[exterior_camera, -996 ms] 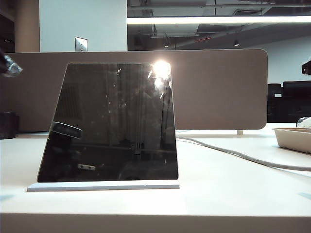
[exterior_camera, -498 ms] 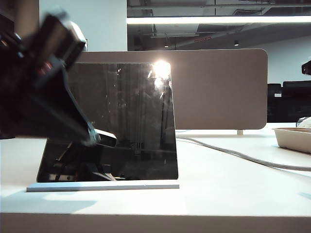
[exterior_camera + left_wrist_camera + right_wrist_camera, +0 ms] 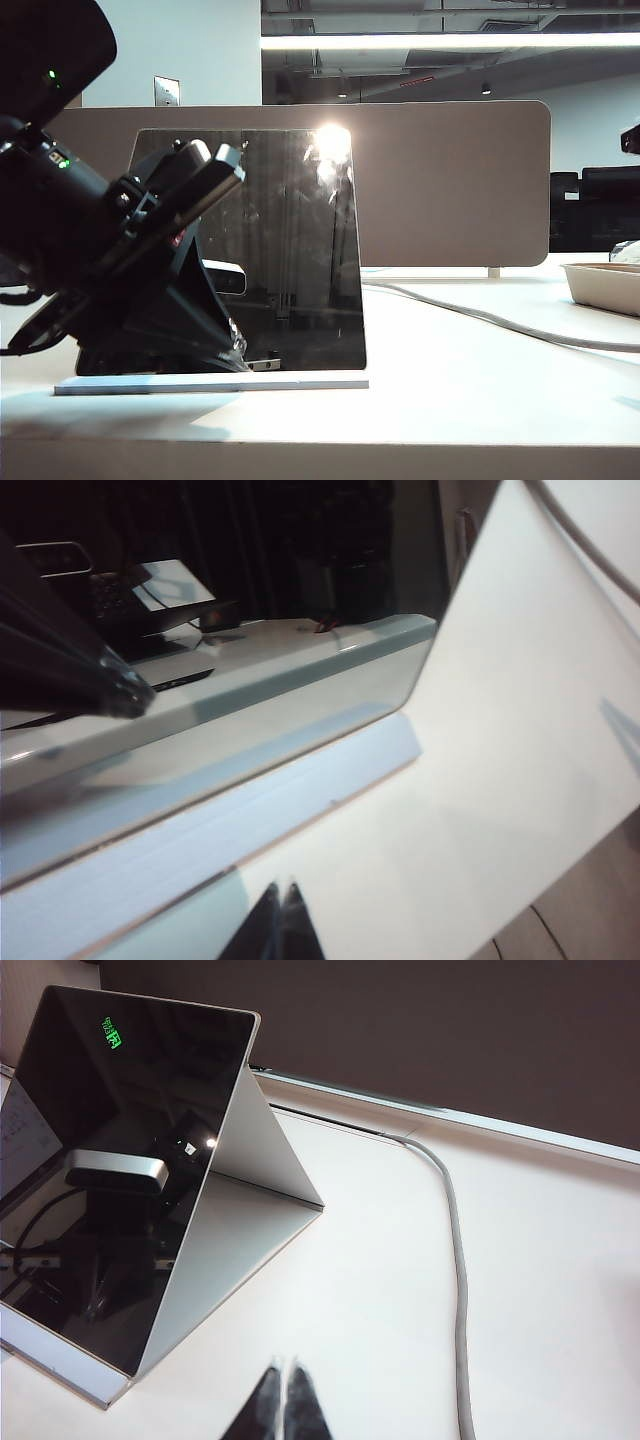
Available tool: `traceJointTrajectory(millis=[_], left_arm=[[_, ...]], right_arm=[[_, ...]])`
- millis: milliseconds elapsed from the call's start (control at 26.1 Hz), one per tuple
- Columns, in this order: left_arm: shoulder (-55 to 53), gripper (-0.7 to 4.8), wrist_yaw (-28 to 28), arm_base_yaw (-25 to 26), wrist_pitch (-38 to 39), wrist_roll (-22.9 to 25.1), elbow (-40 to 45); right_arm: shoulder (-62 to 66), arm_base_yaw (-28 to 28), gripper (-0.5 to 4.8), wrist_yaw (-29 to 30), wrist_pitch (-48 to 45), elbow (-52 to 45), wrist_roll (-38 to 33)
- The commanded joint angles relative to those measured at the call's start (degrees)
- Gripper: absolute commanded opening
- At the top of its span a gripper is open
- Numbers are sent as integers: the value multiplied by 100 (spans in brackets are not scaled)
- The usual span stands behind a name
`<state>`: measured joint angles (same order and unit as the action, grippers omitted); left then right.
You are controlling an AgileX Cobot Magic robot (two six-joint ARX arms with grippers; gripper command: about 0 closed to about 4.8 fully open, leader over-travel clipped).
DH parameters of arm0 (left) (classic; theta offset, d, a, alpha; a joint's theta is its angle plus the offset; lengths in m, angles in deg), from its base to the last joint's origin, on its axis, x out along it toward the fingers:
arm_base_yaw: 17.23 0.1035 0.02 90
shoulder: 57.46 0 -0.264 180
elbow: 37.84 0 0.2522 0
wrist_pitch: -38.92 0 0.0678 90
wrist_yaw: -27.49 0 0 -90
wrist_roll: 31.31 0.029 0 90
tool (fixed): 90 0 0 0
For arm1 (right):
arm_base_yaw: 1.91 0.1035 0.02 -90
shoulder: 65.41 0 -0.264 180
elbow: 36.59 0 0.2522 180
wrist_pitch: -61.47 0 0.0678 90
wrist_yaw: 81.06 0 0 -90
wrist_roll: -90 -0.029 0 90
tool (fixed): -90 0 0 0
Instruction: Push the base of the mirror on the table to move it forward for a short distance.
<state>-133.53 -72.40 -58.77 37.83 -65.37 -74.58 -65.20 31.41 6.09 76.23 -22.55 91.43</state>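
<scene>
Left arm low in front of the mirror on the white tabletop

The mirror (image 3: 290,250) stands upright on its thin white base (image 3: 210,384) near the front edge of the tabletop (image 3: 470,400). The dark left arm (image 3: 90,250) covers the mirror's left part, and its gripper (image 3: 240,352) points down just above the base; whether it touches cannot be told. A beige divider (image 3: 450,180) stands behind, a grey cable (image 3: 480,318) runs across the tabletop, and a beige tray (image 3: 605,285) sits at the right edge

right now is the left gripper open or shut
Shut: the left gripper shows its fingertips pressed together, poised near the base of the mirror.
</scene>
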Motion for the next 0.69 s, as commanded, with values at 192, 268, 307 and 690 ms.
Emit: traceJointTrajectory(millis=[192, 268, 307, 690], left_arm=[[-195, -2, 120, -9, 153, -48, -17], [-197, -2, 227, -9, 173, -48, -17], [-201, -2, 273, -9, 216, -48, -17], [-365, -2, 544, -9, 232, -160, -20]], right_arm=[[2, 2, 22, 2, -79, 4, 15], [2, 2, 22, 2, -79, 4, 15], [2, 2, 22, 2, -76, 4, 15], [2, 2, 22, 2, -79, 4, 15]])
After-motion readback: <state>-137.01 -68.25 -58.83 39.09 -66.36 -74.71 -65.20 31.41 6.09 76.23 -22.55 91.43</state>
